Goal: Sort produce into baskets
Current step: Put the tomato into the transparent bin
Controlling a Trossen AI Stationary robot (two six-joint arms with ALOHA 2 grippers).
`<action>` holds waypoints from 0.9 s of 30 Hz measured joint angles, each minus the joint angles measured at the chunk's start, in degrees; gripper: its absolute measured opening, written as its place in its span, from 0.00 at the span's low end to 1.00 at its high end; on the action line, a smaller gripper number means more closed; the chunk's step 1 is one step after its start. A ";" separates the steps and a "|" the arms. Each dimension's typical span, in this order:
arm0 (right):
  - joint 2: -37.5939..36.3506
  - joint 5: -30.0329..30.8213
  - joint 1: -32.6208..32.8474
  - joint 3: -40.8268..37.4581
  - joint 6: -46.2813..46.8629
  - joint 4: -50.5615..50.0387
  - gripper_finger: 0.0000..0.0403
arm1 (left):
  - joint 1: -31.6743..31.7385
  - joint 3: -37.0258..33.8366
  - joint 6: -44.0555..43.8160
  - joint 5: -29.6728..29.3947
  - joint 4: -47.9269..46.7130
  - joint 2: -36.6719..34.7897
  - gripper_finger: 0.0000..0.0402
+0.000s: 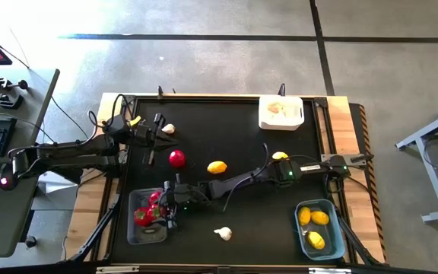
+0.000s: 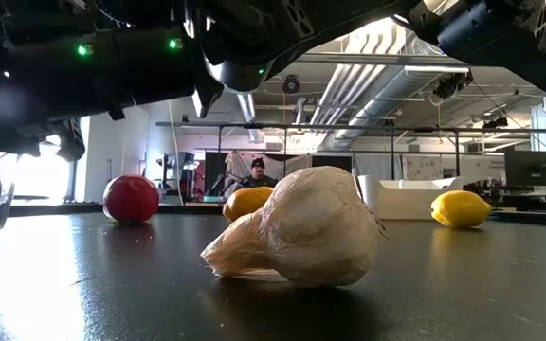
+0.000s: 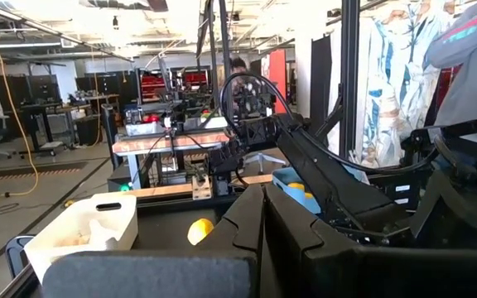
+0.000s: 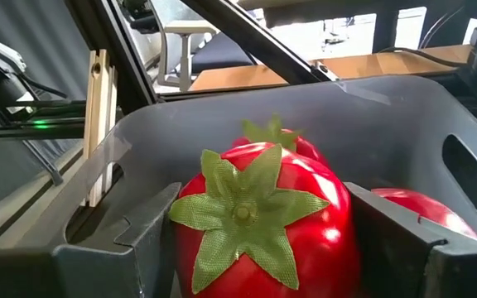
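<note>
My right gripper (image 1: 167, 218) reaches across the table into the translucent grey basket (image 1: 137, 232) at the near left. It is shut on a red tomato (image 4: 263, 223) with a green stem, and more tomatoes (image 4: 412, 207) lie around it. My left gripper (image 1: 160, 135) is shut and empty at the far left, beside a garlic bulb (image 1: 168, 129). Loose on the black mat lie a tomato (image 1: 176, 158), two lemons (image 1: 217, 167) (image 1: 280, 156) and a garlic bulb (image 1: 223, 234). The white basket (image 1: 265, 114) holds garlic and the blue basket (image 1: 333, 243) holds lemons. My right gripper pinches the tomato's two opposite sides (image 4: 185, 248) between its two fingers, with the green stem top facing the wrist camera. The tomato is inside the basket's walls, over the other tomatoes. I cannot tell whether it rests on them.
The right arm lies slantwise across the mat's middle, just in front of the loose lemons. The near garlic bulb (image 2: 297, 227) lies in front of the low camera. Cables run along the table's left edge. A person shows in the room behind the table.
</note>
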 joint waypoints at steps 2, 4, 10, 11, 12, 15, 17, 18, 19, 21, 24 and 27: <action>0.00 0.00 0.00 0.00 -0.02 0.00 0.67 | 0.00 0.00 0.00 0.00 -0.02 0.00 0.00; 0.00 -0.01 0.09 0.00 -0.02 0.00 0.67 | 0.00 0.00 0.00 0.00 -0.03 0.00 0.00; 0.00 4.54 1.03 0.00 1.03 -1.04 0.74 | 0.00 0.00 0.00 0.00 -1.50 0.00 0.00; 0.00 5.24 1.23 0.00 1.00 -1.07 0.79 | 0.00 0.00 0.00 0.00 -1.77 0.00 0.00; 0.00 5.58 1.37 0.00 0.76 -1.18 0.85 | 0.00 0.00 0.00 0.00 -1.96 0.00 0.00; 0.03 4.68 1.63 0.00 -0.31 -1.16 0.96 | 0.00 0.00 0.00 0.00 -1.99 0.00 0.00; 0.04 4.23 1.64 0.00 -0.47 -0.68 0.94 | 0.00 0.00 0.02 0.00 -1.99 0.00 0.00; 0.04 4.13 1.64 0.00 -0.47 -0.31 0.92 | 0.00 0.00 0.02 0.00 -1.99 0.00 0.01; 0.04 4.11 1.64 0.00 -0.48 -0.03 0.91 | 0.00 0.00 0.02 0.00 -1.98 0.00 0.01; 0.04 4.11 1.64 0.00 -0.73 0.34 0.89 | 0.00 0.00 0.01 0.00 -1.97 0.00 0.01; 0.04 4.09 1.64 0.00 -1.59 0.52 0.89 | 0.01 0.00 0.01 0.00 -1.97 0.00 0.01; 0.04 3.62 1.70 0.17 -1.79 0.41 0.88 | 0.01 0.00 0.00 0.00 -1.97 0.00 0.01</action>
